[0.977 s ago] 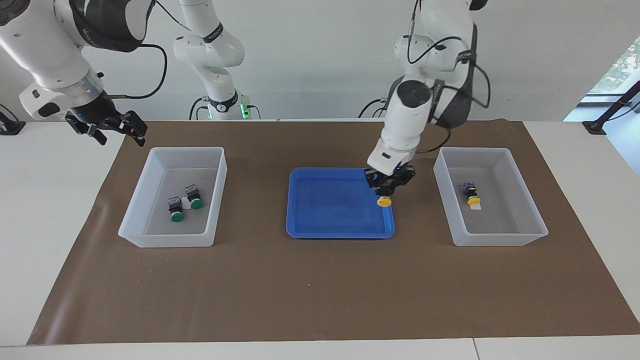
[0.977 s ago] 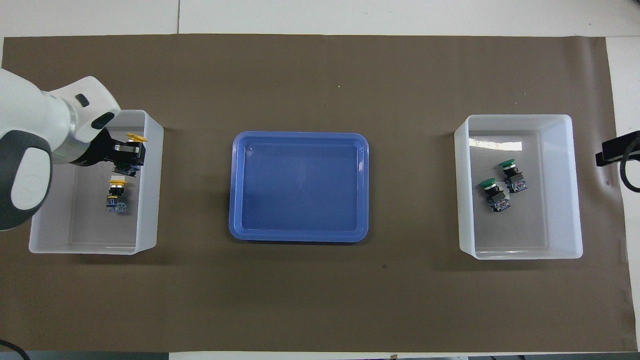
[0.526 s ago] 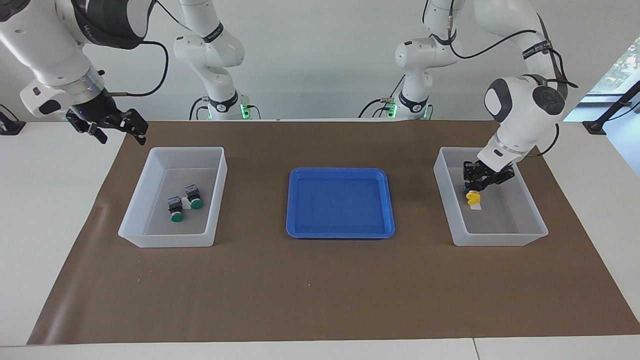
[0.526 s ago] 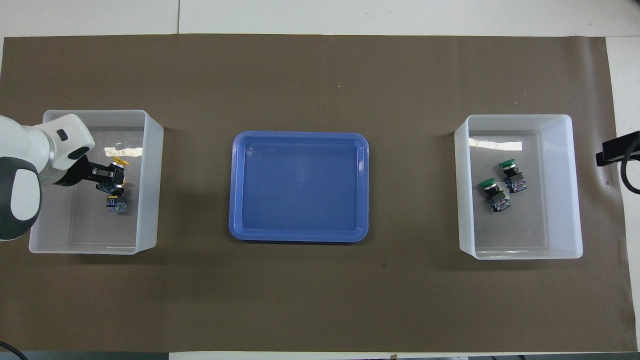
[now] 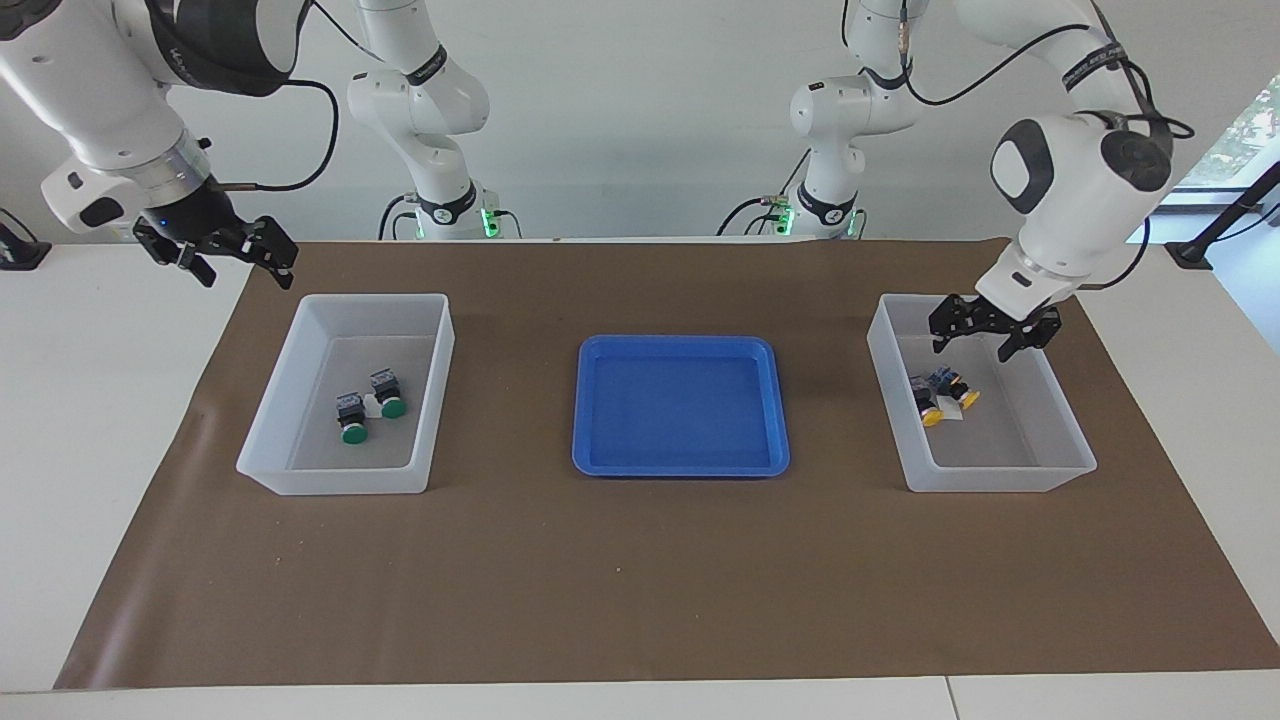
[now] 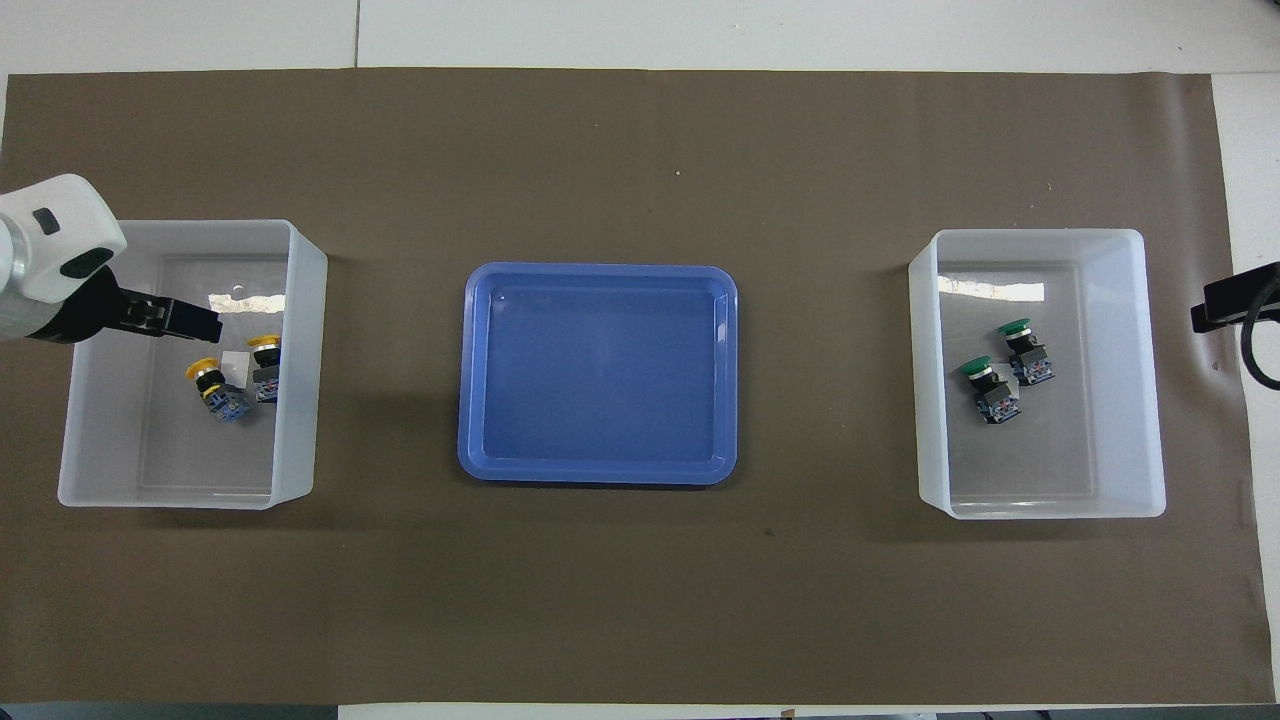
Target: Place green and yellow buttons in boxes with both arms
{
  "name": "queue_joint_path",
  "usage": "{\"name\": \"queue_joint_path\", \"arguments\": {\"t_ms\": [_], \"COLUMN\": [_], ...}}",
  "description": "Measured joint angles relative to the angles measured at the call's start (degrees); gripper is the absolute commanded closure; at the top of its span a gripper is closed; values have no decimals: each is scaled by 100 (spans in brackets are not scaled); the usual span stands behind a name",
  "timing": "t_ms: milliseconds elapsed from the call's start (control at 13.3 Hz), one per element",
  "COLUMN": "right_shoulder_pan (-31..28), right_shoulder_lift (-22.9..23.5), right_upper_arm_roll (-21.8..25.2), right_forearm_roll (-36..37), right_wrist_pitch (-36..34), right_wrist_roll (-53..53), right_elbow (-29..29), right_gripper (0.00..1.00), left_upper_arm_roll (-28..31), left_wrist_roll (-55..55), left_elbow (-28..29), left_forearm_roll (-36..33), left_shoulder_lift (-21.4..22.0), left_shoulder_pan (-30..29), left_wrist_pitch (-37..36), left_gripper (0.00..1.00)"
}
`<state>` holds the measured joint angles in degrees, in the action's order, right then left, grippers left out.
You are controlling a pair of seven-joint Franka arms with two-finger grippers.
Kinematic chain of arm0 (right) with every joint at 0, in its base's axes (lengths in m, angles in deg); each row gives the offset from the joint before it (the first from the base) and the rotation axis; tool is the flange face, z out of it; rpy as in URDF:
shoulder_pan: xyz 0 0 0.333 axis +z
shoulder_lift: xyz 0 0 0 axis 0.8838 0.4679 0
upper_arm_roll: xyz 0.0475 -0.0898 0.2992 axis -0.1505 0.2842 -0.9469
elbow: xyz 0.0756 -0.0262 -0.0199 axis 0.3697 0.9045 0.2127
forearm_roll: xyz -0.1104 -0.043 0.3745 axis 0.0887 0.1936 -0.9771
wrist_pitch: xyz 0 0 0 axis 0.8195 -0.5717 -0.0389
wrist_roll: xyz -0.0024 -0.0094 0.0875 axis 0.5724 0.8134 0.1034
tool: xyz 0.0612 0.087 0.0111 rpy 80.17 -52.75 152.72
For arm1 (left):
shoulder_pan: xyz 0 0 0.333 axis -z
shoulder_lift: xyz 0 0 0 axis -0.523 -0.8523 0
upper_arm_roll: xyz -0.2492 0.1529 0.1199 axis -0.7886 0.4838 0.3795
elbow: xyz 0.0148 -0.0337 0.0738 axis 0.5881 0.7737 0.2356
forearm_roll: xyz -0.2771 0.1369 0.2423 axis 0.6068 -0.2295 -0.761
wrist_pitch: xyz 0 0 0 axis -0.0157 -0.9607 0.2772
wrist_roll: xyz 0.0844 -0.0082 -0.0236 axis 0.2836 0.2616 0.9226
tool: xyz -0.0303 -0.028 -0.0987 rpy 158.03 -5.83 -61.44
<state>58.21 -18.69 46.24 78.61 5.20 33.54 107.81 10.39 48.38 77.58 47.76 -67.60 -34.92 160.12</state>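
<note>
Two yellow buttons [image 5: 940, 398] [image 6: 235, 375] lie side by side on the floor of the box [image 5: 1000, 478] [image 6: 300, 350] at the left arm's end. My left gripper [image 5: 975, 345] [image 6: 200, 322] hangs open and empty just above them, over that box. Two green buttons [image 5: 368, 415] [image 6: 1005, 372] lie in the other box [image 5: 335, 480] [image 6: 1140, 380] at the right arm's end. My right gripper [image 5: 247, 278] [image 6: 1235, 300] is open and empty in the air, over the mat's edge beside that box, where the arm waits.
A shallow blue tray [image 5: 680, 462] [image 6: 598, 475] with nothing in it sits mid-table between the two boxes. Everything rests on a brown mat [image 5: 640, 580] on the white table.
My left gripper carried a yellow button from the tray into its box, opened and let it go. The button now lies beside the other yellow one. The gripper has moved sideways.
</note>
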Motion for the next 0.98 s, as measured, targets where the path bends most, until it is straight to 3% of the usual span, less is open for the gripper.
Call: {"name": "queue_joint_path", "arguments": {"t_ms": [225, 451, 977], "right_shoulder_pan": [0, 0, 0], "right_shoulder_lift": [0, 0, 0], "right_upper_arm_roll": [0, 0, 0], "right_forearm_roll": [0, 0, 0], "right_wrist_pitch": [0, 0, 0], "right_wrist_roll": [0, 0, 0], "right_elbow": [0, 0, 0], "right_gripper": [0, 0, 0], "left_upper_arm_roll": [-103, -199, -196], "left_wrist_roll": [649, 815, 1135], "left_elbow": [-839, -1259, -740], "left_forearm_roll": [0, 0, 0], "left_shoulder_lift": [89, 244, 747], "left_shoulder_pan": [10, 19, 180], "left_wrist_pitch": [-834, -1521, -1839], "left_gripper": [0, 0, 0]}}
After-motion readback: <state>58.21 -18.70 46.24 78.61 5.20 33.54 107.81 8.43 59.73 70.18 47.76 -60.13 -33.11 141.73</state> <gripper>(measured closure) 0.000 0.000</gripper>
